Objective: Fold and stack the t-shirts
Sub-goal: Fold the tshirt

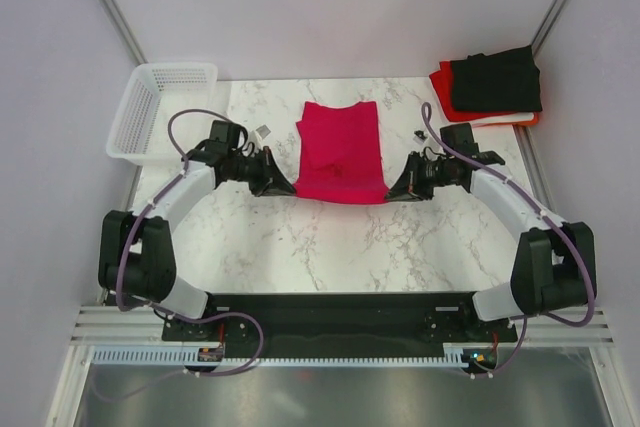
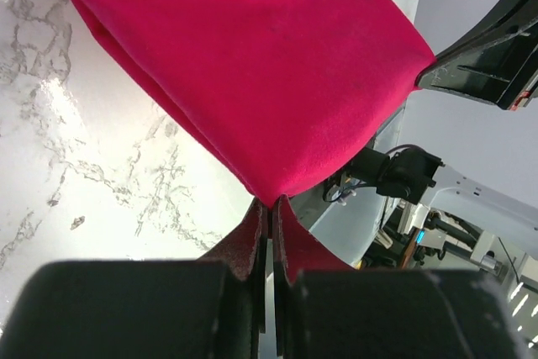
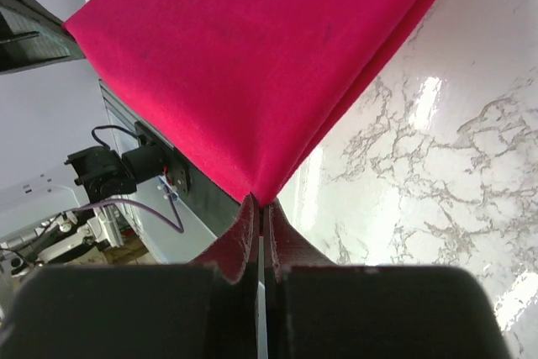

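Observation:
A crimson-pink t-shirt (image 1: 340, 150) lies folded to a long strip in the middle of the marble table (image 1: 330, 247). My left gripper (image 1: 284, 187) is shut on its near left corner, and my right gripper (image 1: 394, 191) is shut on its near right corner. In the left wrist view the cloth (image 2: 252, 65) runs away from the pinched tip at my left gripper (image 2: 270, 201), its near edge lifted off the table. The right wrist view shows the same cloth (image 3: 252, 65) pinched in my right gripper (image 3: 260, 203). Folded black (image 1: 496, 81), orange-red (image 1: 441, 81) and white (image 1: 505, 117) t-shirts are stacked at the back right.
A white mesh basket (image 1: 158, 110) stands at the back left corner. A small tag lies on the table left of the pink shirt, and another small item (image 1: 421, 134) lies right of it. Grey walls close in both sides.

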`<state>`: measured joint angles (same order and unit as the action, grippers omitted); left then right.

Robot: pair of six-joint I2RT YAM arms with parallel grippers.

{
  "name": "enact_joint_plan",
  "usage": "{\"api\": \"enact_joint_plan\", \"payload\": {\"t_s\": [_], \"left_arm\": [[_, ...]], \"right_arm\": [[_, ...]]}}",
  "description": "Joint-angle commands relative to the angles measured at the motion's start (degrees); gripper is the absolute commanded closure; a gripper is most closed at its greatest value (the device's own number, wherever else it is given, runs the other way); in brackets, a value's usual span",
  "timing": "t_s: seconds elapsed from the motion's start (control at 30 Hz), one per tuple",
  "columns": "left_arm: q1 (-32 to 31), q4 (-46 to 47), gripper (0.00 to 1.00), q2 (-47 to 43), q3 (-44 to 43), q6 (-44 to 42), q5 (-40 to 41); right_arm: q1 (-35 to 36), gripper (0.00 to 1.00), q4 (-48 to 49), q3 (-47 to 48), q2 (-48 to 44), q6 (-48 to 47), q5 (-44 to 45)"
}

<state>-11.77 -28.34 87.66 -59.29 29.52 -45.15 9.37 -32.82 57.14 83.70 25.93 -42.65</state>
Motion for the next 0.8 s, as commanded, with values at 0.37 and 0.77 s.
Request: {"api": "enact_joint_plan", "payload": {"t_s": [0.37,0.77], "left_arm": [[0.96,0.74,0.98,11.29,-19.09,-9.82,4.01],[1.22,2.4,0.98,40.03,-58.46,-17.3,11.12]], "right_arm": [[-2.95,1.0,8.47,17.71,12.61,-2.11,1.87],[-4.71,1.0,11.37,57.68,45.28,-4.23,4.68]]}}
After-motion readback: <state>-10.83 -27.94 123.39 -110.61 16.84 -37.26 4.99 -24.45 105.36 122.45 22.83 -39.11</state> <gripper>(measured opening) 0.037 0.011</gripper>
